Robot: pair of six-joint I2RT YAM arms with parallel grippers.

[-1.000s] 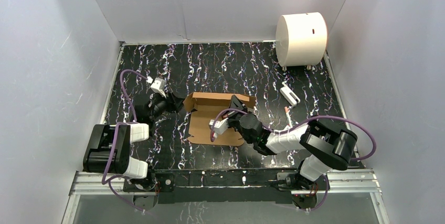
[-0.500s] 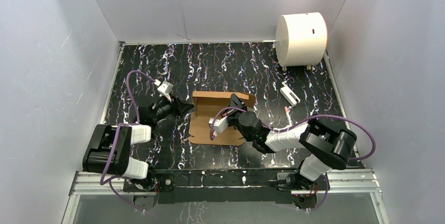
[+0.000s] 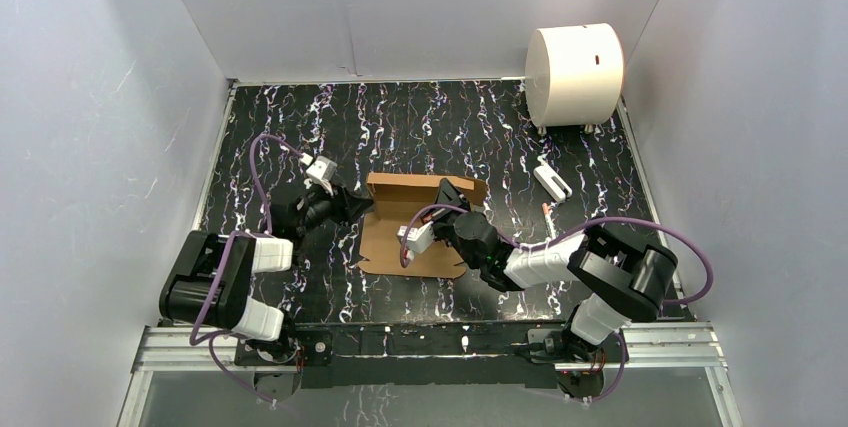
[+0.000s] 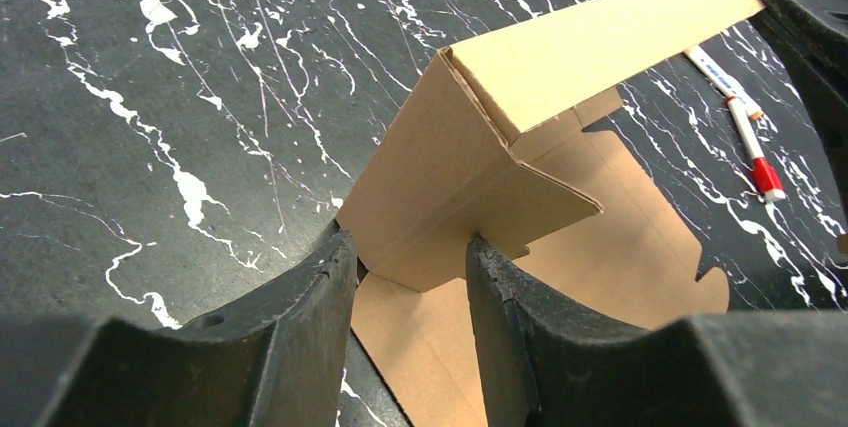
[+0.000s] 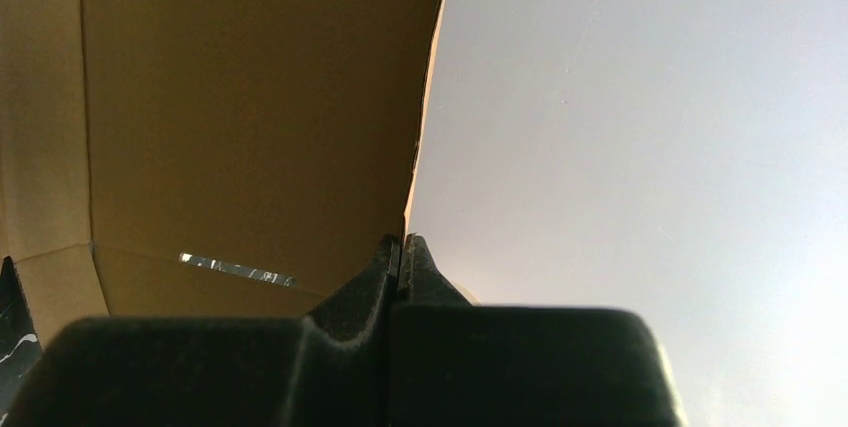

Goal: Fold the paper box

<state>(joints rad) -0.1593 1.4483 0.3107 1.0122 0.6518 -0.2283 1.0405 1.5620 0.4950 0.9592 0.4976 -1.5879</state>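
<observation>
**Corner flap up, far wall pinched: a slow tuck is what's wanted**

On the left, the left gripper [image 4: 405,277] stands about half open, its fingers both on the outer side of the raised side flap of the paper box [image 3: 385,239]. I cannot tell whether they press it. The box sits mid-table, base flat, far wall stood up. Further right, the right gripper [image 5: 400,245] is closed tight, pinching the edge of that far wall.

I'd say the left should ease the flap inward along its crease while the right steadies the wall. Too hard a push would likely buckle the thin card or skid the base.

The table [image 3: 420,127] is black with white streaks and looks slick. A red-tipped pen [image 4: 745,132] lies beyond the box. A big white cylinder [image 3: 573,75] sits in the far right corner, and the walls around are plain and pale.
</observation>
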